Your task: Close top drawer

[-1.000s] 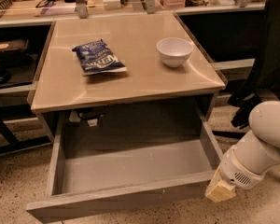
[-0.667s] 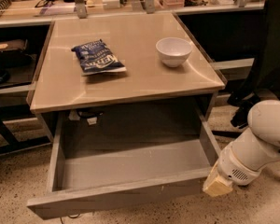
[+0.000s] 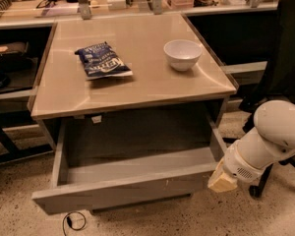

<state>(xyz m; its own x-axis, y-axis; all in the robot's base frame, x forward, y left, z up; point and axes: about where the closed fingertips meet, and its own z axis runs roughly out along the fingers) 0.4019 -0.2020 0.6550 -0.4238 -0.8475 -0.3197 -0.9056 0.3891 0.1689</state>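
The top drawer point(image 3: 123, 191) is a wide grey drawer standing pulled out from under the tan table top point(image 3: 137, 90). Its boxy grey interior point(image 3: 132, 146) holds a small white item at the back left. Its flat front has small pale scuffs toward the right. My gripper point(image 3: 221, 181) is the pale yellowish tip of the white arm point(image 3: 270, 141). It sits at the right end of the drawer front, touching or nearly touching its corner.
A blue chip bag point(image 3: 103, 60) and a white bowl point(image 3: 183, 54) sit on the table top. A dark chair point(image 3: 285, 58) stands at the right behind my arm. A cable point(image 3: 73, 222) lies on the speckled floor below the drawer. Cluttered shelves point(image 3: 14, 48) are at the left.
My gripper has moved inward and left against the drawer's right front corner. The drawer has slid partly inward, so less of its interior shows.
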